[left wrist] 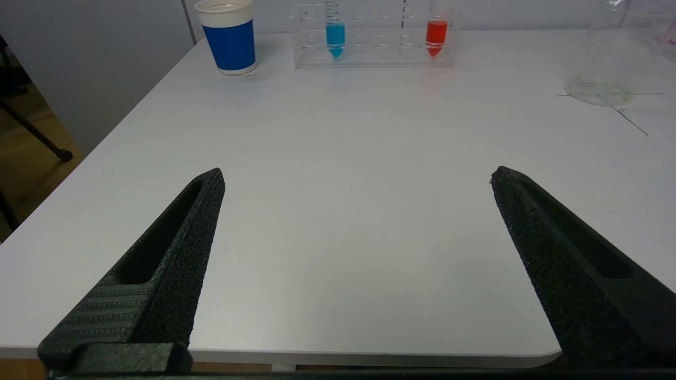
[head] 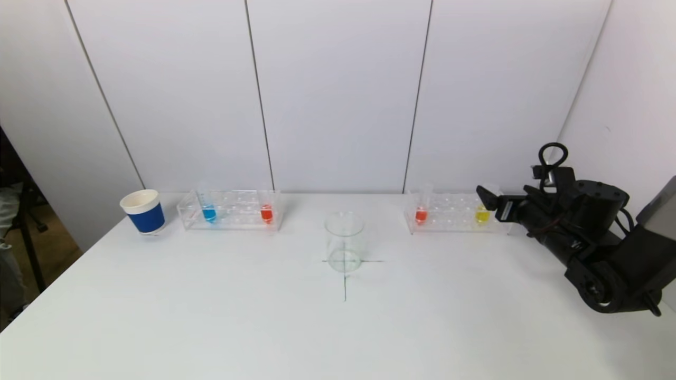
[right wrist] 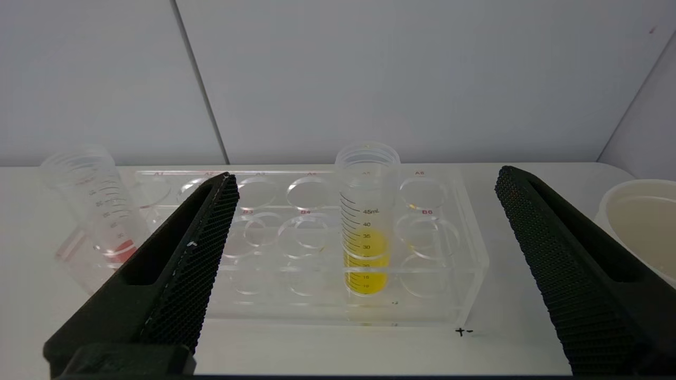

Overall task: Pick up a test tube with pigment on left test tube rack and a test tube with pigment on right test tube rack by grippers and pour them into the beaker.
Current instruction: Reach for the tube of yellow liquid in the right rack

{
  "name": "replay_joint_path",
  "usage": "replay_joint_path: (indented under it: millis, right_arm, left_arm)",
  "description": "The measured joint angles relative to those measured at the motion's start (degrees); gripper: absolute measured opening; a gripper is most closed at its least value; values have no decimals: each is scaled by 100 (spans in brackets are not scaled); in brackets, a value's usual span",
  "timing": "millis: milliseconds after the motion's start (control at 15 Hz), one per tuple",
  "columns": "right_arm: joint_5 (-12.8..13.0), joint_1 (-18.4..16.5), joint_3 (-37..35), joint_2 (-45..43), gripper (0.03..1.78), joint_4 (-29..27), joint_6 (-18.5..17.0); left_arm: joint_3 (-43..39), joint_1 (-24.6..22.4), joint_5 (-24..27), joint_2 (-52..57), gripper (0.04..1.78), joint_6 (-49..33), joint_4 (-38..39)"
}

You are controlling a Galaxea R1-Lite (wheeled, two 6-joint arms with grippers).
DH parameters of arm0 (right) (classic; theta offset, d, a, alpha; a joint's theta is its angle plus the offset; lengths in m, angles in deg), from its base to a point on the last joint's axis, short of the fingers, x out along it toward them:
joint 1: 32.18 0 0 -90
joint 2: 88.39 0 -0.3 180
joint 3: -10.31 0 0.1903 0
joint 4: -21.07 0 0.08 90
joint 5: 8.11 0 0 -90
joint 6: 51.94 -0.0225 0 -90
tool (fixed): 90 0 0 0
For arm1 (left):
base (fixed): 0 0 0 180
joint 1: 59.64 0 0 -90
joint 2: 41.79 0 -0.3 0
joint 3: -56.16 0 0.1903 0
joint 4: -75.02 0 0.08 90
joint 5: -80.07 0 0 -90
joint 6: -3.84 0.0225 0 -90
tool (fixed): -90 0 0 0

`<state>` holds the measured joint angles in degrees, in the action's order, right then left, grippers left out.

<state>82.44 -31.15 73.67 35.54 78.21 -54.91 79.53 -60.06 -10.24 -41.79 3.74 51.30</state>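
Note:
The clear left test tube rack holds a tube of blue pigment and a tube of red pigment. An empty glass beaker stands at the table's middle on a drawn cross. The right test tube rack holds a red tube and a yellow tube. My right gripper is open, just in front of the yellow tube, not touching it. My left gripper is open over bare table near the front edge, far from the left rack.
A blue paper cup stands left of the left rack. A white cup rim shows beside the right rack's far end. White wall panels rise close behind both racks. The table's left edge drops to the floor.

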Motion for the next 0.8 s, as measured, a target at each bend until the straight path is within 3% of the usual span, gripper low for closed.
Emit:
replay_joint_path:
  millis: [800]
  right_arm:
    - [41,0,356,506,177,24,-35]
  left_arm:
    - [0,0,0,0,176,0,0]
